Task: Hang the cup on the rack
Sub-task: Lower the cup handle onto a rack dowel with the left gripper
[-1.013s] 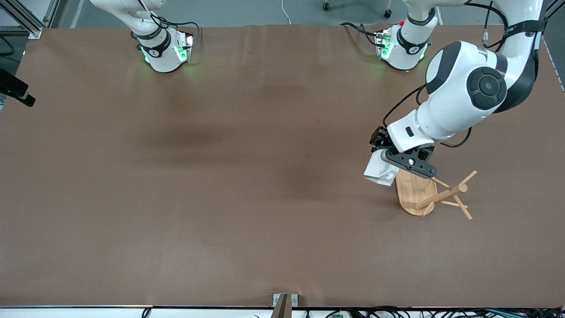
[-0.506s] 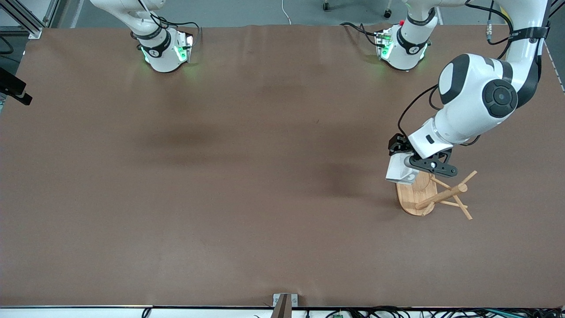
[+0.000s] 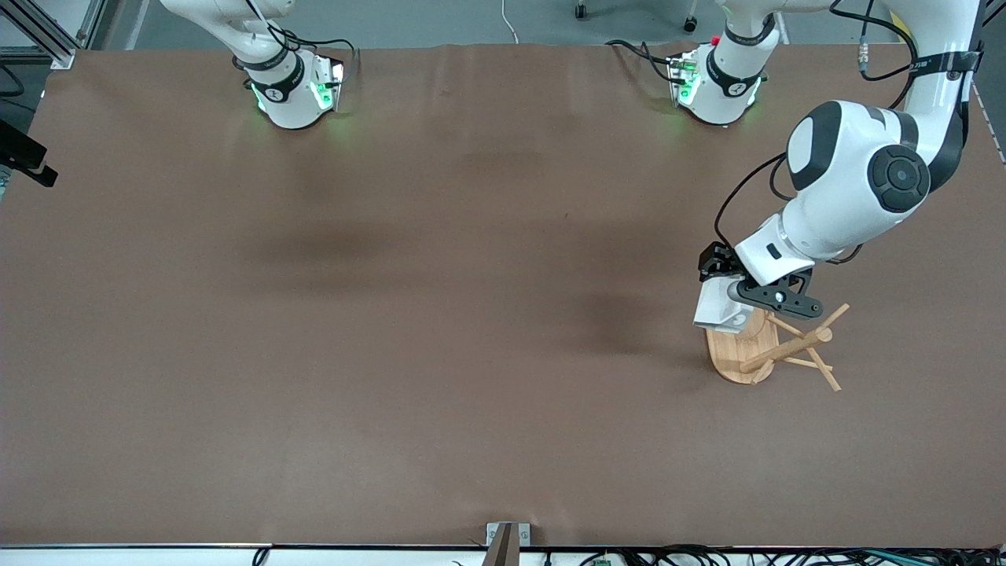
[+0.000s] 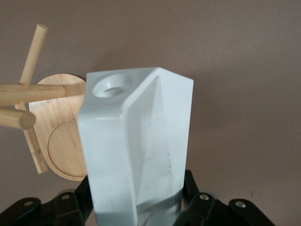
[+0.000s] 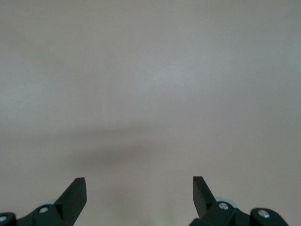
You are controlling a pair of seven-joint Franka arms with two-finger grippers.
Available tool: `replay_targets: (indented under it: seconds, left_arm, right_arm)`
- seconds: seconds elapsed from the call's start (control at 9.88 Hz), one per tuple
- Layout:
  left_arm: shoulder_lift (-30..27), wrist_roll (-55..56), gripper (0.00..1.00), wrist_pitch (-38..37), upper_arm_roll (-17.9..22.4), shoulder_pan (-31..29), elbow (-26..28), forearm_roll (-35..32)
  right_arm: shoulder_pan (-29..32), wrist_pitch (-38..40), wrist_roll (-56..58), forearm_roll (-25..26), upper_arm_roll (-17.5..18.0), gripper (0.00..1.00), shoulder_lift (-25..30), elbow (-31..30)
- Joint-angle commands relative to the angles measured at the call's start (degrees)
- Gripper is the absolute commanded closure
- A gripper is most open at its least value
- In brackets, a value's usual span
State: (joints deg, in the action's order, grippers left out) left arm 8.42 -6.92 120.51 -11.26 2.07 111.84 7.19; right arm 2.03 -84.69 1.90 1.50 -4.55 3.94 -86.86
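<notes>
My left gripper clamps the cup over the rack. My right gripper waits, jaws spread wide and empty.

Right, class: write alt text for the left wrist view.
The left gripper holds the white faceted cup, its handle hole facing the camera, beside the bamboo rack with its pegs and oval base, over the brown table.

No legible text or markings.
</notes>
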Motion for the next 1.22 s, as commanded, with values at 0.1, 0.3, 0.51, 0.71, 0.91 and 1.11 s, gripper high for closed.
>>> replay_targets:
  seconds: [0.1, 0.3, 0.51, 0.71, 0.91, 1.11]
  left_arm:
    - [1.7, -8.0, 1.0, 2.4, 3.2, -0.2, 0.6, 1.5]
    - [2.0, -8.5, 1.0, 3.3, 3.4, -0.2, 0.5, 1.5]
    - [3.0, -10.8, 1.0, 4.5, 4.9, -0.3, 0.5, 1.5]
    - [3.6, -14.9, 1.0, 4.6, 6.8, -0.2, 0.5, 1.5]
    - [3.9, -16.5, 0.99, 5.2, 8.3, -0.2, 0.5, 1.6]
    - [4.7, -16.7, 0.76, 5.9, 8.7, -0.1, 0.5, 1.6]
  right_arm:
    - [0.1, 0.6, 0.6, 1.1, -0.1, 0.0, -0.4, 0.9]
    - [0.0, 0.3, -0.9, 1.0, 0.0, 0.0, -0.4, 0.9]
    - [0.0, 0.6, -0.8, 1.0, 0.0, 0.0, -0.5, 0.9]
    - [0.0, 0.7, -0.8, 1.0, 0.0, 0.0, -0.4, 0.9]
    - [0.0, 0.7, -0.8, 1.0, 0.0, 0.0, -0.5, 0.9]
    - [0.0, 0.8, -0.8, 1.0, 0.0, 0.0, -0.5, 0.8]
